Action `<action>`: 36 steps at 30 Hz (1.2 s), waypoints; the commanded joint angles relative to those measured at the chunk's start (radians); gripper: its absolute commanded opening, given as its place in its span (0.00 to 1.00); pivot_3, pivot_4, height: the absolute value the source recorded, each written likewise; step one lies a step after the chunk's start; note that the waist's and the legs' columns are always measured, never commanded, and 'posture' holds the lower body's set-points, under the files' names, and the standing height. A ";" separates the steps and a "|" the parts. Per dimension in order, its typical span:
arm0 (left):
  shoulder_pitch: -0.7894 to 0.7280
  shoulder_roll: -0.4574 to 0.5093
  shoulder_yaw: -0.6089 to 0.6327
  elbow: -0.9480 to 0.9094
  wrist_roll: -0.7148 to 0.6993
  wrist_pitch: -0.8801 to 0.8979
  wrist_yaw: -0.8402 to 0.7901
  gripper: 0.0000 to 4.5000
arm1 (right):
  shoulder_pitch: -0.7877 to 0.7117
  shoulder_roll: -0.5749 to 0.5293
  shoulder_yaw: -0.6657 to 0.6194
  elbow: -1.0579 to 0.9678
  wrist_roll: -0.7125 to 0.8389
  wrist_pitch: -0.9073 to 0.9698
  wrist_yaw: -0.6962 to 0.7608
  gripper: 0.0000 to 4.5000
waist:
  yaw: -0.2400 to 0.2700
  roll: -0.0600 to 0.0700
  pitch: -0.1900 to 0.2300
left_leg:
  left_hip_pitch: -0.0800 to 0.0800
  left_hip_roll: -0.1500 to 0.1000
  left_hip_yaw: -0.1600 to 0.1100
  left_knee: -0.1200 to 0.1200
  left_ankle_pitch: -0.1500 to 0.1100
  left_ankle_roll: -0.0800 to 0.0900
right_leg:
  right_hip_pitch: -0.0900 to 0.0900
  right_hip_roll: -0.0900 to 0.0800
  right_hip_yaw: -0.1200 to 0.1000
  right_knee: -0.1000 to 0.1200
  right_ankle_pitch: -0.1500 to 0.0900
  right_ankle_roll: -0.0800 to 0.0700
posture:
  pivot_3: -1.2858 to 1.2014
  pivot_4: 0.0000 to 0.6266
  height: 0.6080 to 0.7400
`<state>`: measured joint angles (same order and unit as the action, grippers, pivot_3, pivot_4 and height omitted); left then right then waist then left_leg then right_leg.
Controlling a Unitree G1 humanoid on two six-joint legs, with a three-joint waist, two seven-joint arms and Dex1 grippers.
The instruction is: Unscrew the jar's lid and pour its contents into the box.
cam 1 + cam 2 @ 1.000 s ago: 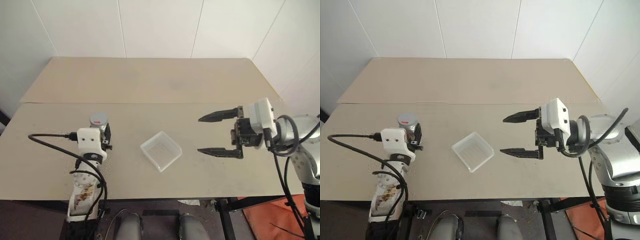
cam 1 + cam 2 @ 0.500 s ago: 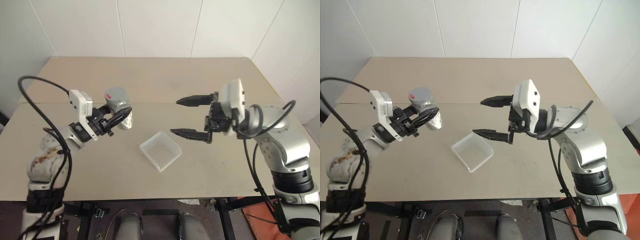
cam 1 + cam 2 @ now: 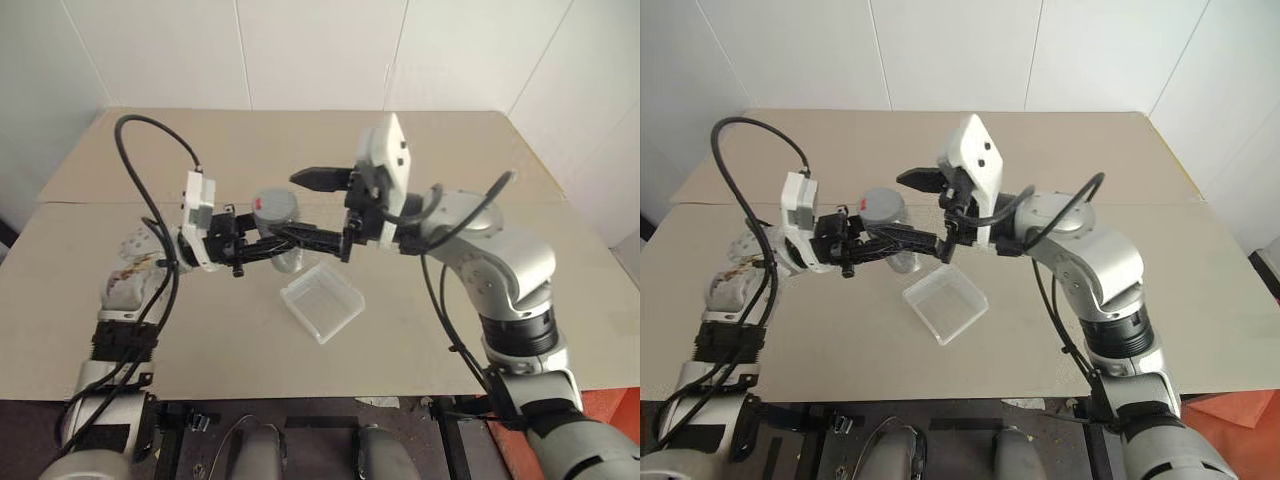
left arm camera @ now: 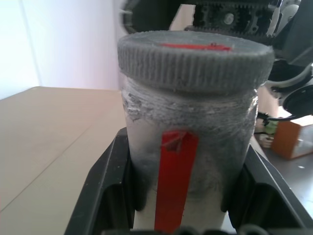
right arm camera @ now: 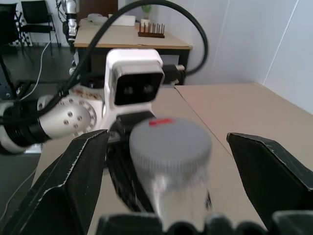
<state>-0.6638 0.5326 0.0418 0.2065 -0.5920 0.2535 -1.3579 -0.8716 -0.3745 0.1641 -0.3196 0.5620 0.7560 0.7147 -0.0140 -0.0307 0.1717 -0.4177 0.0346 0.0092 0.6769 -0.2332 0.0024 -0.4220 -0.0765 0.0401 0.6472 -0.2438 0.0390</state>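
Note:
My left gripper [image 3: 266, 244] is shut on the body of the jar [image 3: 281, 248] and holds it in the air just up-left of the box [image 3: 322, 302]. The jar is silvery grey with a red strip [image 4: 175, 176] down its side. The grey lid [image 3: 273, 205] is on the jar, with a red mark on top. My right gripper [image 3: 315, 210] is open, one finger on each side of the lid [image 5: 171, 142], with gaps on both sides. The clear box lies on the table. The contents are hidden inside the jar.
The beige table [image 3: 470, 170] runs far back to the white wall, with a seam across its middle. A black cable [image 3: 150, 135] loops above my left arm. My right forearm [image 3: 470, 230] crosses above the table to the right of the box.
My left arm has lifted the jar off the table's left side and swung it to the middle, beside the box. My right gripper has moved left, still open, until its fingers flank the lid.

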 commanded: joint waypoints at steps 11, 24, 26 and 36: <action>-0.058 -0.001 0.001 0.034 0.018 -0.026 -0.096 0.47 | -0.062 0.030 0.032 0.037 -0.052 0.006 -0.005 1.00 | -0.004 0.000 0.000 | 0.000 0.000 0.000 0.000 0.000 0.000 | 0.000 0.000 0.000 0.000 0.000 0.000 | 0.52 0.24 1.00; -0.109 0.041 -0.043 0.049 -0.019 0.012 -0.243 0.46 | -0.076 0.018 -0.001 0.145 0.049 -0.127 0.316 0.61 | -0.004 0.000 0.000 | 0.000 0.000 0.000 0.000 0.000 0.000 | 0.000 0.000 0.000 0.000 0.000 0.000 | 0.52 0.24 1.00; -0.124 0.072 -0.084 0.030 -0.068 0.026 -0.256 0.46 | -0.077 0.005 -0.002 0.207 0.106 -0.200 0.542 0.61 | -0.001 0.000 0.000 | 0.000 0.000 0.000 0.000 0.000 0.000 | 0.000 0.001 0.000 0.000 0.000 0.000 | 0.52 0.24 1.00; -0.177 0.171 -0.252 -0.048 -0.247 0.008 -0.256 0.46 | -0.246 0.053 0.159 0.572 0.128 -0.427 0.900 0.61 | -0.025 0.001 0.001 | 0.002 0.002 0.000 0.000 0.000 0.000 | 0.000 0.002 0.001 0.001 0.000 0.000 | 0.52 0.24 1.00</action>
<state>-0.8039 0.6992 -0.2230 0.1637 -0.7823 0.2649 -1.6114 -1.0913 -0.3366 0.2697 0.2534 0.6747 0.3810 1.5472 -0.0393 -0.0295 0.1724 -0.4159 0.0363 0.0088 0.6764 -0.2331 0.0026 -0.4223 -0.0746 0.0406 0.6485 -0.2439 0.0391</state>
